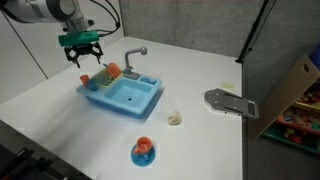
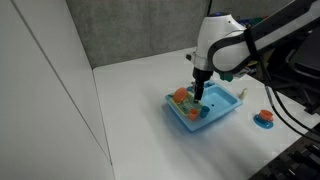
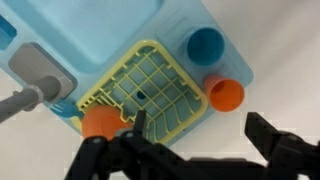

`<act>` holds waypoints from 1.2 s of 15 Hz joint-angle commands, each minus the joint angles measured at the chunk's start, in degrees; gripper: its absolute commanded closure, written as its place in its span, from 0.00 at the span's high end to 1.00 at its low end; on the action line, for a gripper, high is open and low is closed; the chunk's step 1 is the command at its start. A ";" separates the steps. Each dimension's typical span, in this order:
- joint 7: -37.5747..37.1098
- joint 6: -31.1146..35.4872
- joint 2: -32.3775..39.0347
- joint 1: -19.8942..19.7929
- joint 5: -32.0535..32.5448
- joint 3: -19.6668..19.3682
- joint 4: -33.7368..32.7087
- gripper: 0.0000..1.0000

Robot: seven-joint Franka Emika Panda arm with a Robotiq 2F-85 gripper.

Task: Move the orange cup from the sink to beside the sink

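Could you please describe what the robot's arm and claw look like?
The arm is white with rounded joints and dark bands. The claw has black fingers below a green collar, and black cables run alongside the arm.

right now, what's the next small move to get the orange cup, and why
Probably lower the open gripper toward the orange cup. In the wrist view the cup stands beside the yellow rack, roughly in line with the gap between the fingers. In an exterior view the gripper hangs above the sink, touching nothing.
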State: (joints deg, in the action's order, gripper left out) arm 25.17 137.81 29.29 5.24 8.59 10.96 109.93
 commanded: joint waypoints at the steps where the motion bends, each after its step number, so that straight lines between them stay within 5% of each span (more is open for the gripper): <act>1: -5.81 -2.70 -4.83 -0.81 -2.66 -1.51 2.67 1.00; 9: -18.29 -9.79 -12.93 -1.17 -2.68 -6.95 7.14 1.00; 18: -22.31 -22.13 -24.75 -3.62 -4.77 -9.54 13.30 1.00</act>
State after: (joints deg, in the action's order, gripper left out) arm 3.64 119.43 9.59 2.55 5.55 1.94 120.38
